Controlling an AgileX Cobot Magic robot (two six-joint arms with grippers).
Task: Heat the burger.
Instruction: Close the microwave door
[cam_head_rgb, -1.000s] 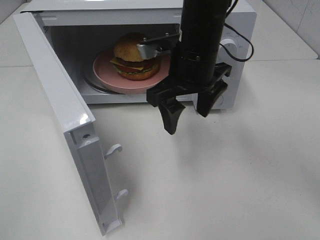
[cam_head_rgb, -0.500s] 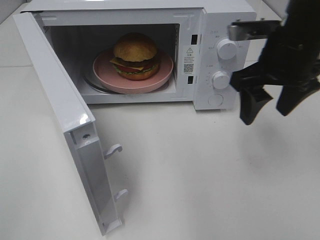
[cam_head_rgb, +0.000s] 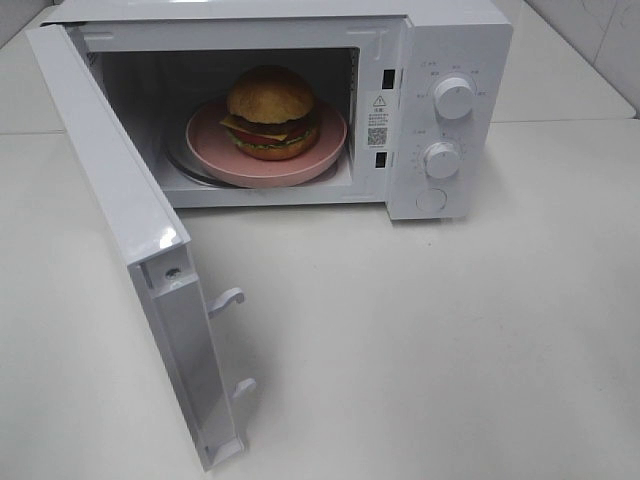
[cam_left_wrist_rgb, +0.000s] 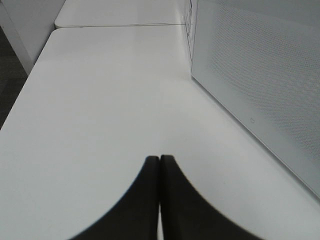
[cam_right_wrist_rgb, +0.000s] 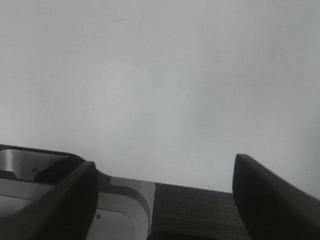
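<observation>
1. Left of the overhead frame: microwave door (cam_head_rgb: 120, 200), swung wide open, with its free edge toward the lower left and its latch hooks showing.
2. Upper centre: burger (cam_head_rgb: 270, 110), upright on a pink plate (cam_head_rgb: 210, 150) inside the microwave (cam_head_rgb: 440, 40) cavity.
3. Upper right: two control knobs (cam_head_rgb: 455, 98).
4. I see neither arm overhead.
5. Left gripper (cam_left_wrist_rgb: 159, 165): fingers pressed together and empty, well above the table (cam_left_wrist_rgb: 100, 100). The door's meshed panel fills the right of its wrist frame.
6. Right gripper (cam_right_wrist_rgb: 165, 161): fingers spread wide with nothing between them, and mostly table beyond.
7. I judge the burger placed and shutting the door due next. The door stands on the left arm's side, so that arm looks nearer for the push.
</observation>
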